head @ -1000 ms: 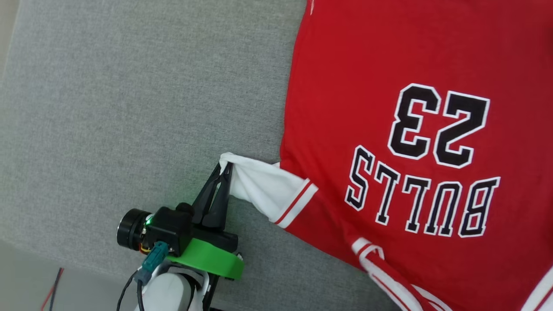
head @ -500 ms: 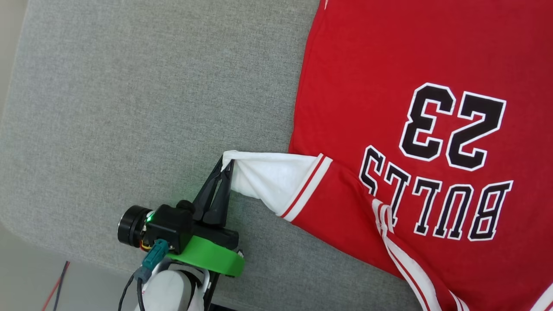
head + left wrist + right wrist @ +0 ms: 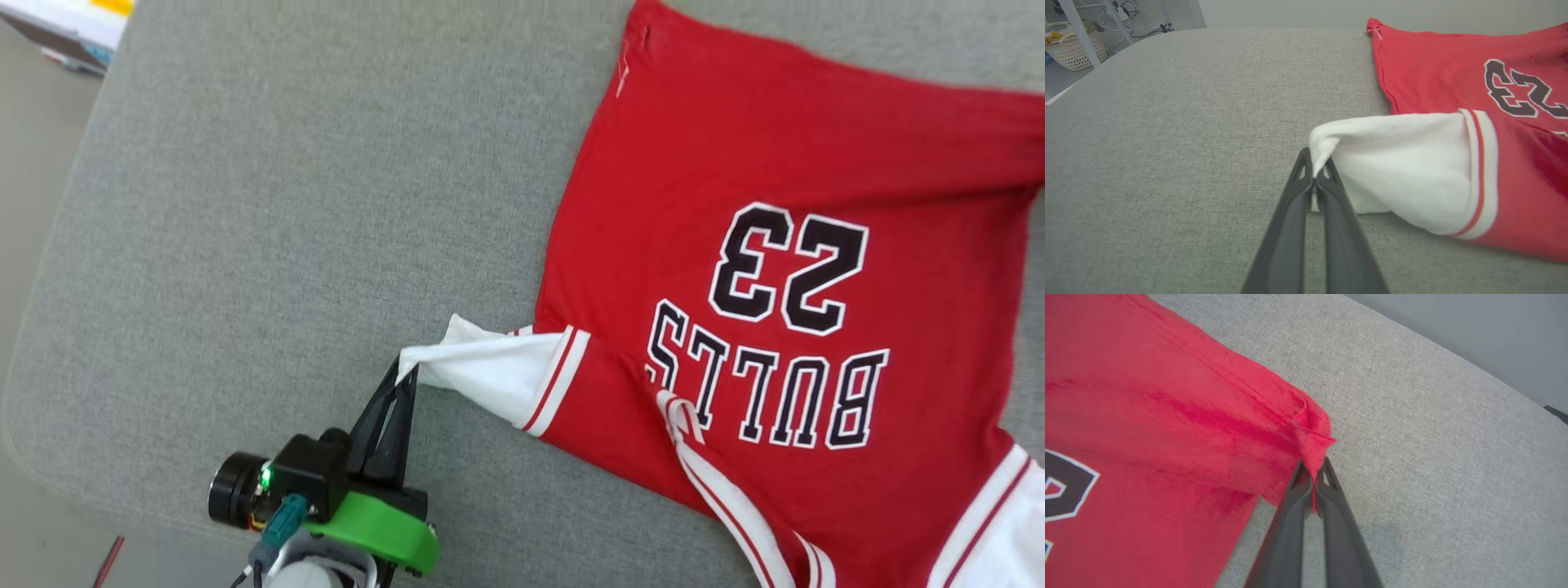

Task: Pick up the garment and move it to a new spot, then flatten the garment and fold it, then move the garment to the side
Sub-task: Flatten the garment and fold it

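Two grips hold now where a second ago there was one: from the head, whose camera has swung to take in the far hem, the garment (image 3: 775,163) lies spread print-up on the grey cushion (image 3: 286,204), with the left hand (image 3: 406,380) pinching the tip of the white sleeve (image 3: 498,371). Along the left wrist, that hand is clamped tight on a bunched fold of the sleeve, drawn out sideways from the red body. Along the right wrist, the right hand (image 3: 1314,473), wide apart a second ago, has closed on a red hem corner (image 3: 1310,433), so the shirt looks ready to be pulled taut for flattening.
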Controlling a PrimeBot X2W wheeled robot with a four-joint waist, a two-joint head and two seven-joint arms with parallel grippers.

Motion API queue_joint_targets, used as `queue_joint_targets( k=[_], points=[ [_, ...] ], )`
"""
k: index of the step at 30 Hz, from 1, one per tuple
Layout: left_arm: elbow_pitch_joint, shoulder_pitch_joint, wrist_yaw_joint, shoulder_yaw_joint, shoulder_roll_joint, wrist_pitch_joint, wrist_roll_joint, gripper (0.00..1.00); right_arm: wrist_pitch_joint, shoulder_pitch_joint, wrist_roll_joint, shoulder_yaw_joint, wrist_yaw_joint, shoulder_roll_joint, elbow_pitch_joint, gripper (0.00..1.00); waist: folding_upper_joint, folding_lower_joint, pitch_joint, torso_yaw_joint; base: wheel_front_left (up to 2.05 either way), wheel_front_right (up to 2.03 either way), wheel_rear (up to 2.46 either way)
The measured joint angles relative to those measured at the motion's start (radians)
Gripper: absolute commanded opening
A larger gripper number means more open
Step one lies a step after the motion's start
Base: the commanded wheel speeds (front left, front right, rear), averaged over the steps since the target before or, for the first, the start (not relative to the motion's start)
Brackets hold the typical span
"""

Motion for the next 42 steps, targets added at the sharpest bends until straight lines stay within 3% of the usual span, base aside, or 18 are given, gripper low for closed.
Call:
queue_joint_targets(
  k=[9, 18, 27, 33, 34, 35, 36, 42],
  points=[
    [0.045, 0.08, -0.005, 0.019, 0.022, 0.0, 0.0, 0.0, -0.151, 0.309, 0.084, -0.001, 0.0, -0.134, -0.133, 0.0, 0.0, -0.0002, -0.15, -0.049, 0.0, 0.0, 0.0],
    [0.077, 0.138, -0.006, 0.046, 0.03, 0.0, -0.001, 0.0, -0.239, 0.705, 0.145, -0.127, 0.0, -0.177, -0.185, 0.0, 0.0, -0.0002, -0.26, -0.126, 0.0, 0.0, 0.0],
    [0.091, 0.159, -0.006, 0.053, 0.032, 0.0, -0.001, 0.0, -0.253, 1.061, 0.156, -0.278, 0.0, -0.079, -0.199, 0.0, 0.0, -0.0002, -0.324, -0.18, 0.0, 0.0, 0.0],
    [0.1, 0.159, -0.008, 0.055, 0.033, 0.0, -0.001, 0.0, -0.261, 1.124, 0.093, -0.348, 0.0, 0.04, -0.204, 0.0, 0.0, -0.0001, -0.322, -0.189, 0.0, 0.0, 0.0],
    [0.102, 0.159, -0.009, 0.056, 0.033, 0.0, -0.001, 0.0, -0.267, 1.124, 0.083, -0.368, 0.0, 0.055, -0.211, 0.67, 0.0, -0.0002, -0.321, -0.189, 0.0, 0.0, 0.0],
    [0.104, 0.159, -0.009, 0.055, 0.033, 0.0, -0.001, 0.0, -0.272, 1.123, 0.073, -0.388, 0.0, 0.066, -0.219, 0.94, 0.0, -0.0002, -0.32, -0.191, 0.0, 0.0, 0.0],
    [0.105, 0.159, -0.01, 0.055, 0.033, 0.0, -0.001, 0.0, -0.275, 1.123, 0.062, -0.401, 0.0, 0.071, -0.227, 1.0, 0.0, -0.0002, -0.32, -0.191, 0.0, 0.0, 0.0],
    [0.108, 0.158, -0.017, 0.051, 0.033, 0.0, 0.001, 0.0, -0.287, 1.105, 0.022, -0.514, 0.0, 0.1, -0.359, 1.0, 0.0, -0.0002, -0.321, -0.193, 0.0, 0.0, 0.0]
  ],
)
